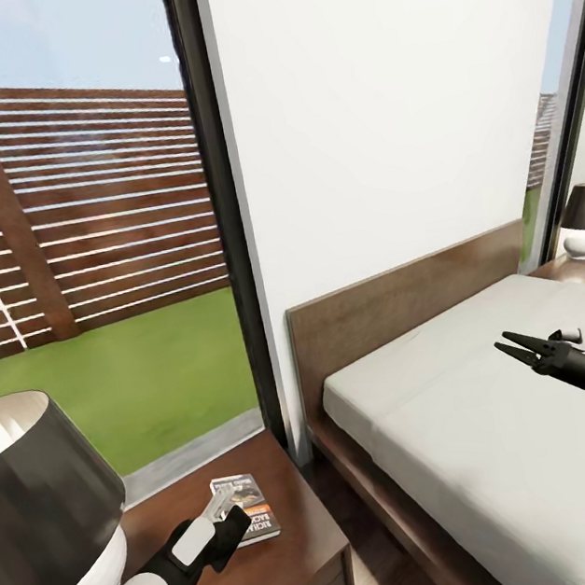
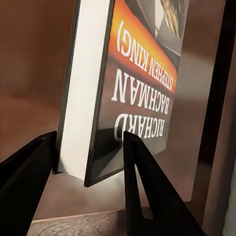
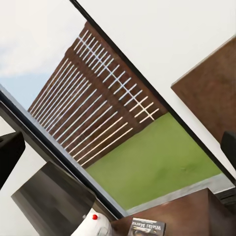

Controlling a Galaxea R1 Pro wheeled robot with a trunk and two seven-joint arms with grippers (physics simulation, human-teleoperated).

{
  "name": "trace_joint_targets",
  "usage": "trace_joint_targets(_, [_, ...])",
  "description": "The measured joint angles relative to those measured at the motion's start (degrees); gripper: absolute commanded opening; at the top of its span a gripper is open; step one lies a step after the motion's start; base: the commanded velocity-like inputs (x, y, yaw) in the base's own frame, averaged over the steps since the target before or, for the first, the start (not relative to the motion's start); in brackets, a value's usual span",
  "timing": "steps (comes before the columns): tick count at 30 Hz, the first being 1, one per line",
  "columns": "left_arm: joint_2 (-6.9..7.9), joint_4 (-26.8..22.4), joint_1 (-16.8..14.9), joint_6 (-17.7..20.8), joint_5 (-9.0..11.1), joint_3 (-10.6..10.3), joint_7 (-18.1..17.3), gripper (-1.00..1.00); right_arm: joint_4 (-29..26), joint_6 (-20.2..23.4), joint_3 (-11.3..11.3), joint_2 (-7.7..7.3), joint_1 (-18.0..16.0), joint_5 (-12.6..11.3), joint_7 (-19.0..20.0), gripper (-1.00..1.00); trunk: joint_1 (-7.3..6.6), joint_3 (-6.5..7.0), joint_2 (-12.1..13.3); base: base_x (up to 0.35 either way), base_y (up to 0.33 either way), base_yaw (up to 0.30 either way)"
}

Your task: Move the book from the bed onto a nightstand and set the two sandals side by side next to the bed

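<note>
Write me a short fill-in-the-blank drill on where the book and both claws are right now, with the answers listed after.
1. The book lies on the ____, not on the bed.
2. The left claw has its fingers on either side of the ____.
3. The right claw hangs over the ____.
4. A ____ with a dark shade stands on the same top as the book.

Answers: nightstand; book; bed; lamp

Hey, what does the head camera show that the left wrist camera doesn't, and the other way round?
Head view alone: the bed, the right gripper open above the mattress, two lamps, the fence and grass outside. Left wrist view alone: the book's author names in full, Richard Bachman and Stephen King, and its white page edge between the fingers. Shared: the book on the nightstand at the left gripper.
</note>
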Motion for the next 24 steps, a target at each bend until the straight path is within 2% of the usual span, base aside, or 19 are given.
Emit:
trace_joint_targets(19, [-0.02, 0.00, 0.00, 0.00, -0.02, 0.00, 0.00, -1.00, 0.00, 0.00, 0.00, 0.09, 0.00, 0.00, 0.00, 1.00, 0.00, 0.00, 0.00, 0.000, 0.000, 0.000])
trace_joint_targets(24, [-0.04, 0.00, 0.00, 0.00, 0.00, 0.00, 0.00, -1.00, 0.00, 0.00, 0.00, 0.10, 0.00, 0.00, 0.00, 1.00, 0.88, -0.72, -1.60, 0.000, 0.000, 0.000])
